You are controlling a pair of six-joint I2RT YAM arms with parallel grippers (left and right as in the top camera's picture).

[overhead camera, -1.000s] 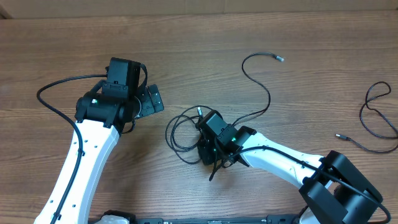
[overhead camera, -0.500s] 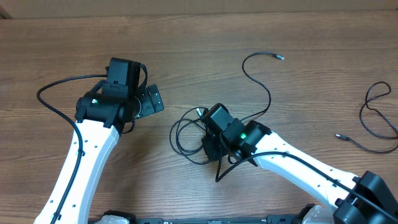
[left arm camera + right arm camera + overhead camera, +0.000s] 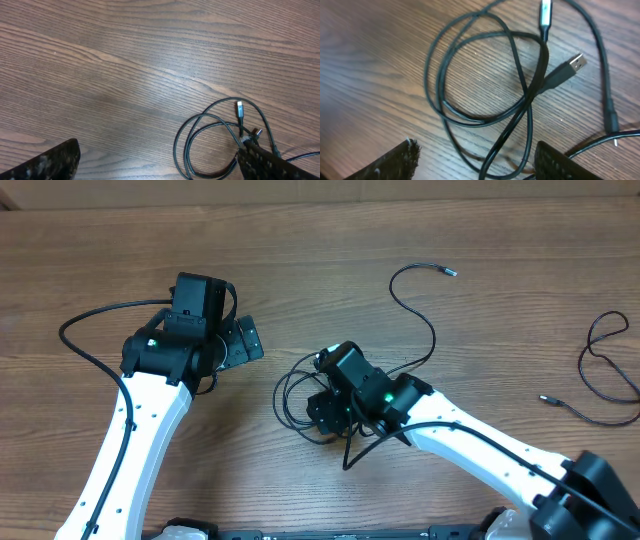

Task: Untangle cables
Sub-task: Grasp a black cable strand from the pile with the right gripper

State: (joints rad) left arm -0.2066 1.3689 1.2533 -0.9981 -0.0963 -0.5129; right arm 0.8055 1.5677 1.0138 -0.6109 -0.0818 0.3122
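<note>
A tangled coil of thin black cables [image 3: 293,390] lies at the table's middle. One strand runs up and right from it to a small plug [image 3: 447,272]. My right gripper [image 3: 326,412] hangs over the coil's right side, open. In the right wrist view its fingers [image 3: 390,164] stand wide apart with loose cable strands [image 3: 536,90] crossing the gap, and a flat silvery plug [image 3: 570,67] lies just beyond. My left gripper [image 3: 242,340] is open to the left of the coil. The left wrist view shows the coil [image 3: 176,147] and a silver-tipped plug [image 3: 240,107].
A separate thin black cable [image 3: 605,370] lies looped at the far right, its plug end [image 3: 547,398] pointing left. Thick black wires [image 3: 85,330] trail from the left arm. Bare wooden tabletop [image 3: 300,250] stretches behind the coil.
My right gripper has gone from shut to open, letting the cable go, and has shifted a little over the coil. The left arm has not moved.
</note>
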